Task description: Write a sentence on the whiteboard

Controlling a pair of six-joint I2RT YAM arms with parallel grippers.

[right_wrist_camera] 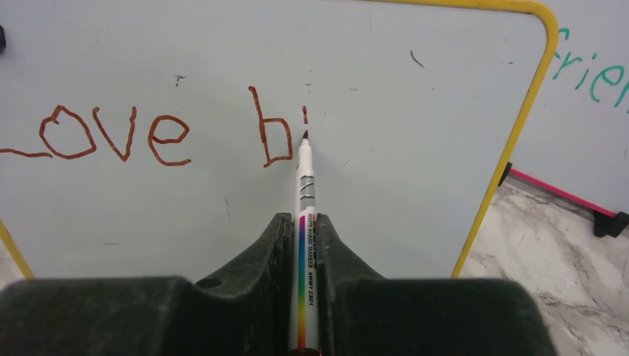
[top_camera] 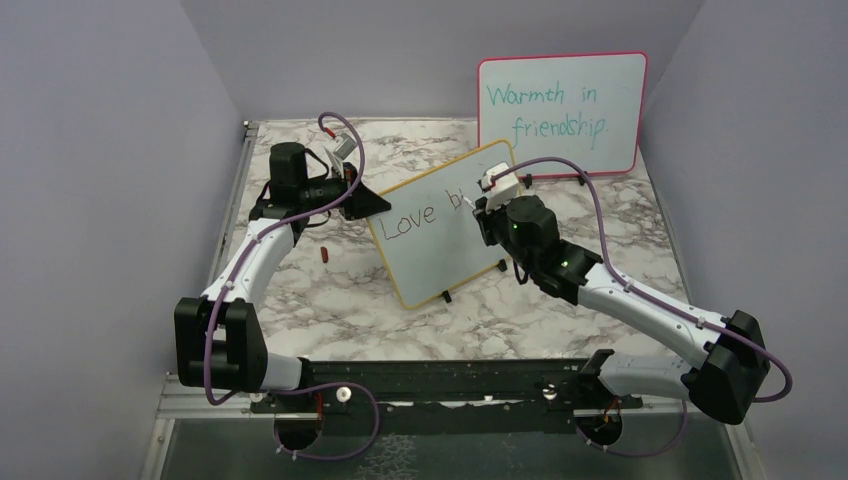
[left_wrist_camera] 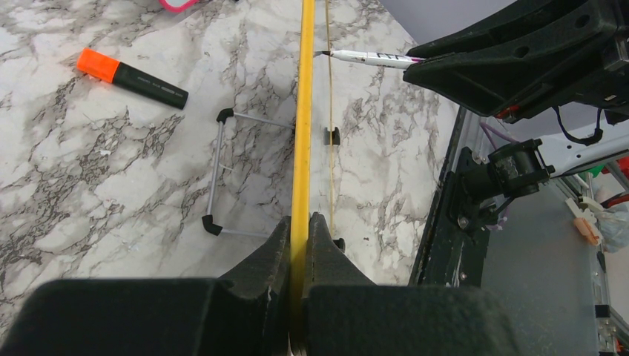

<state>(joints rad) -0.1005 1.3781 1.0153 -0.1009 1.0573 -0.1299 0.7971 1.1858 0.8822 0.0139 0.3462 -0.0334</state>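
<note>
Left end effector (left_wrist_camera: 300, 221) pinches the whiteboard (top_camera: 432, 262) by its yellow frame edge; the board stands on the table (top_camera: 560, 310). Right end effector (right_wrist_camera: 305, 226) clamps a marker (right_wrist_camera: 305, 178), tip touching the whiteboard face at the "i" of the sentence (right_wrist_camera: 148, 137), which reads "Love bi". Pink-framed board (top_camera: 560, 110) stands behind the whiteboard.

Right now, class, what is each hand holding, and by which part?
The left hand clamps the whiteboard by its yellow frame edge; the right hand grips the marker by its barrel.

Sentence (right_wrist_camera: 169, 139): first letter visible.
</note>
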